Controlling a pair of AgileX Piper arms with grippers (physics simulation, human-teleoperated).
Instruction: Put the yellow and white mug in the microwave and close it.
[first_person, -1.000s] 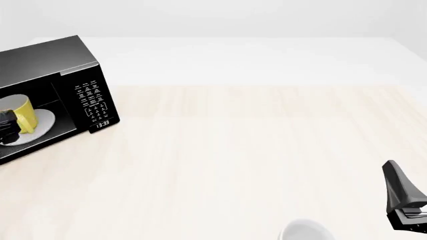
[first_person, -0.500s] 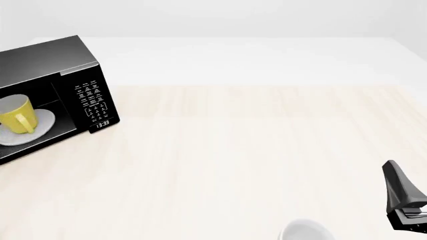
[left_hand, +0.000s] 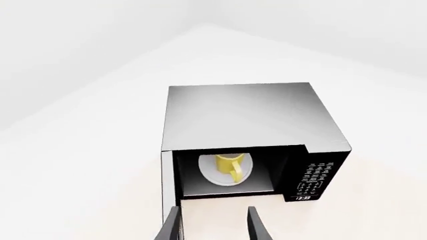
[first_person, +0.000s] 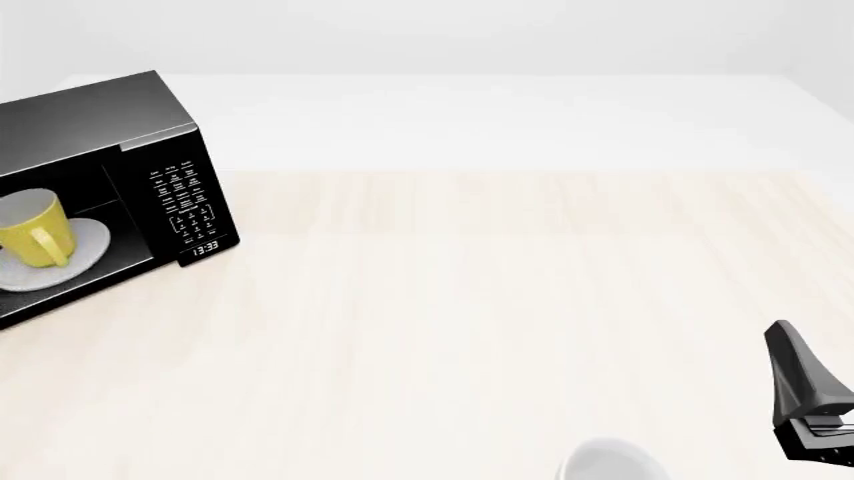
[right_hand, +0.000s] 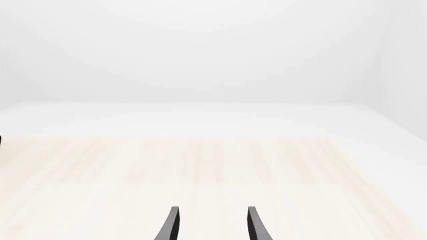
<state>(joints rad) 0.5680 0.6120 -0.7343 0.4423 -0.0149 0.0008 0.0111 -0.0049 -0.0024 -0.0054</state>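
Front view: mug (first_person: 30, 228) sits upright on the white plate (first_person: 83, 245) inside the microwave (first_person: 94, 130), at the far left of the bench (first_person: 507, 320); handle faces out toward the opening
Left wrist view: microwave (left_hand: 253, 117) seen from in front and above, cavity open, mug (left_hand: 229, 164) on the plate (left_hand: 212, 174); left jaws (left_hand: 212, 227) stand apart and empty, well short of the opening
Door: open, seen edge-on as a thin strip (left_hand: 164, 185) at one side of the cavity; only this edge shows, so how far it has swung I cannot tell
Right jaws: right gripper (first_person: 809, 395) rests low at the bench's right edge, far from the microwave; its wrist view shows the fingers (right_hand: 172, 224) apart with nothing between them, only bare bench ahead
White round thing (first_person: 611, 466): partly cut off at the near edge; not part of the job
Stage: mug looks placed and let go; closing the door is what remains
Handling, mug: likely stiff, light, smooth-glazed, so slippery and breakable; best left alone now
Handling, door: likely rigid, light, swinging on its hinge; no grasp needed; push flat on its outer face near the free edge, far from the hinge
Risk: a hard shove may slide the whole microwave on the bench or jolt the mug off the plate
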